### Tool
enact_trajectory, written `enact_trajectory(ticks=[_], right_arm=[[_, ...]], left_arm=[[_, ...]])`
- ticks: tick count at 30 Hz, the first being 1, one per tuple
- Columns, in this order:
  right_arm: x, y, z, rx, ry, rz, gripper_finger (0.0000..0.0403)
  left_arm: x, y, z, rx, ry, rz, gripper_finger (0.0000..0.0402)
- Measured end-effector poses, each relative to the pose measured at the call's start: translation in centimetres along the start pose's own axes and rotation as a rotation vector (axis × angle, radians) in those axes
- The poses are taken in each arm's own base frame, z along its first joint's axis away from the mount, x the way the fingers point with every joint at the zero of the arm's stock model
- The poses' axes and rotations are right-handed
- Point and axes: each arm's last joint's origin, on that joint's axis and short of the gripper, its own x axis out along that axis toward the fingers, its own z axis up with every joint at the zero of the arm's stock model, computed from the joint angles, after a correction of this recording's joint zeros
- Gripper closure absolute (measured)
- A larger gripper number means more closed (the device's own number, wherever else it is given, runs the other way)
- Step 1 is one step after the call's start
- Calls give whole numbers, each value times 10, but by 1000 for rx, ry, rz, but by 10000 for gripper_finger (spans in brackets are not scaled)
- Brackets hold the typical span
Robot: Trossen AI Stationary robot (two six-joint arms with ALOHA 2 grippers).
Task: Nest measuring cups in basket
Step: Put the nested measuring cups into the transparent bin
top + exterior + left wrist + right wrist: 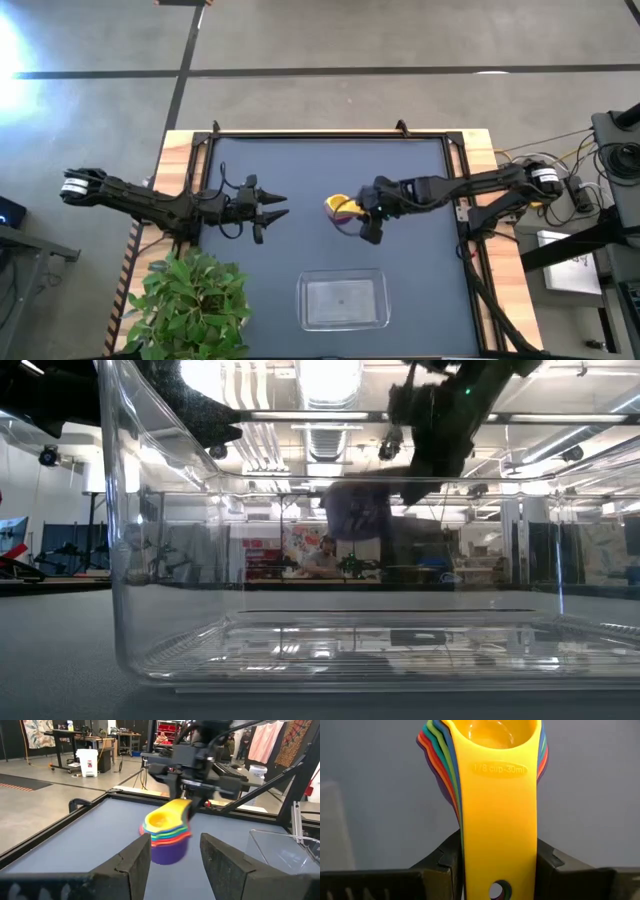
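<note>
R tool clamps nested measuring cups by handles; L tool open, apart.

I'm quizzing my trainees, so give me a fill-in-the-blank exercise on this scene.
1. The right gripper holds the nested cups by their ____.
2. The top cup is coloured ____.
3. The clear basket holds ____ cups.
4. The left gripper holds ____.

Missing words: handles; yellow; no; nothing
</note>
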Motion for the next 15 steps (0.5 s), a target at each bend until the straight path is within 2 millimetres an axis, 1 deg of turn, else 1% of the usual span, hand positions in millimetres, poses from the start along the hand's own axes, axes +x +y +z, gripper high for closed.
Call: enact_trajectory(ticks=[4,10,15], right_arm=[[-6,24,-4,-21,-17,33,272],[-22,63,-10,-85,-61,94,272],[-33,90,-17,-117,-111,145,273]], left_arm=[[0,0,0,0,0,0,247],[0,0,0,0,1,1,247],[0,0,0,-3,-1,2,247]])
